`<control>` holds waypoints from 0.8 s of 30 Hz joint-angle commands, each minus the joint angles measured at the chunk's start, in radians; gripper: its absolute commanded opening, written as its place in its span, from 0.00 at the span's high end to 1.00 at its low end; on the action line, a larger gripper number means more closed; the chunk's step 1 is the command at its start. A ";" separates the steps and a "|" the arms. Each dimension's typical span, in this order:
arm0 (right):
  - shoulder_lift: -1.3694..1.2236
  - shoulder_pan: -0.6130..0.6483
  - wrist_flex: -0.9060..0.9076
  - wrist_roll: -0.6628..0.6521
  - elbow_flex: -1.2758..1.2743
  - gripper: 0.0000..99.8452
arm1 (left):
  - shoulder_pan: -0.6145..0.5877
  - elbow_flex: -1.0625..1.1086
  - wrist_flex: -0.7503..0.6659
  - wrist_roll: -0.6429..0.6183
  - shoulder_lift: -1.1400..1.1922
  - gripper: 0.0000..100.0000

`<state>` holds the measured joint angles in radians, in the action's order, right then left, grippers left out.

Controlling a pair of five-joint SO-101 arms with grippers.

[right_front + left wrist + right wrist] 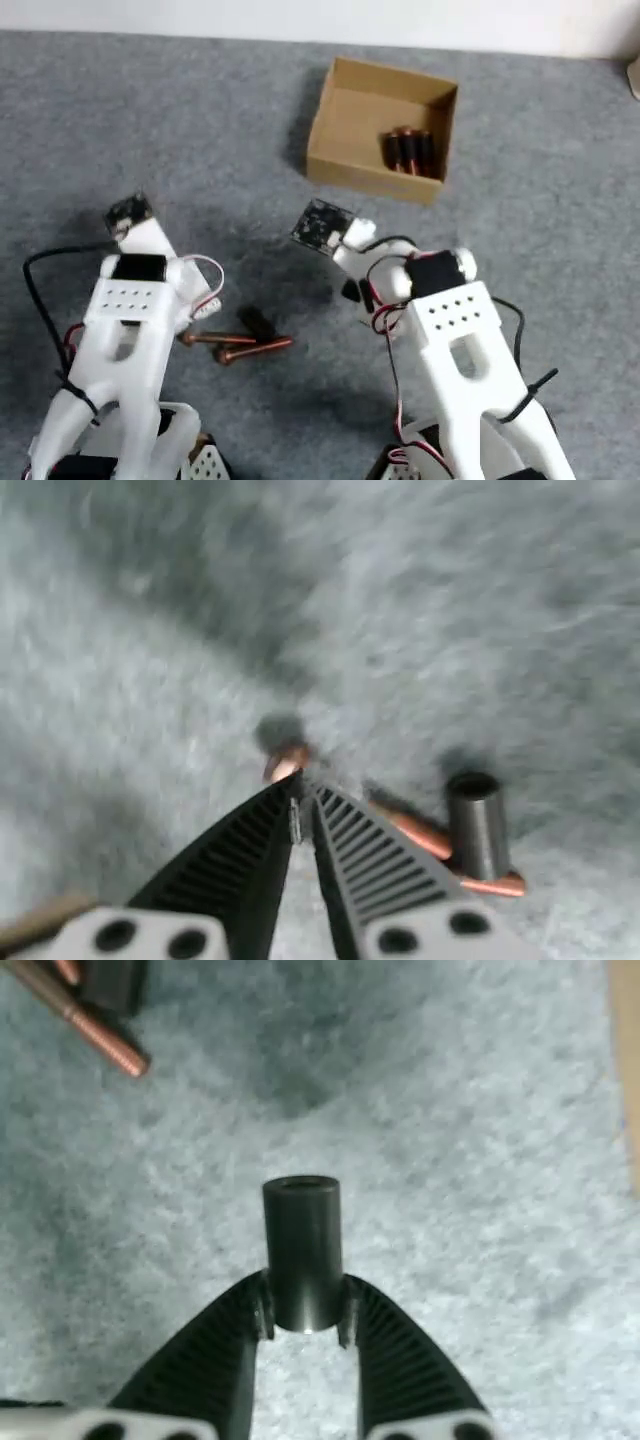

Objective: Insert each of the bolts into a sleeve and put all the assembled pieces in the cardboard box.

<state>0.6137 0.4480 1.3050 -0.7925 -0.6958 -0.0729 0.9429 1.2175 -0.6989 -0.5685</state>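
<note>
On the grey felt-covered table (560,180), the left jaws are shut together above a copper-coloured bolt (284,763), whose end shows past their tips, at about 7 o'clock from the table's middle. A second copper bolt (440,845) lies just beside it, touching a loose short black cylindrical sleeve (478,825). The right jaws clamp another black sleeve (302,1250) by one end, near the middle. The brown cardboard box (330,130) sits at 12 o'clock, with three assembled pieces (410,152) lying against its 3 o'clock wall.
</note>
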 commanded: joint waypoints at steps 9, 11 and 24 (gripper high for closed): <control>0.027 -0.012 0.008 0.009 -0.079 0.99 | 0.275 0.082 -0.057 -0.224 -0.030 0.72; 0.027 -0.012 0.008 0.009 -0.085 0.99 | 0.291 0.082 -0.077 -0.259 -0.028 0.66; 0.027 -0.013 0.001 0.009 -0.104 0.99 | 0.090 0.160 -0.190 -0.365 -0.038 0.77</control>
<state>0.6137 0.4465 1.3050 -0.7925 -0.8017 0.1358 1.1086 1.0242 -1.0579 -0.5823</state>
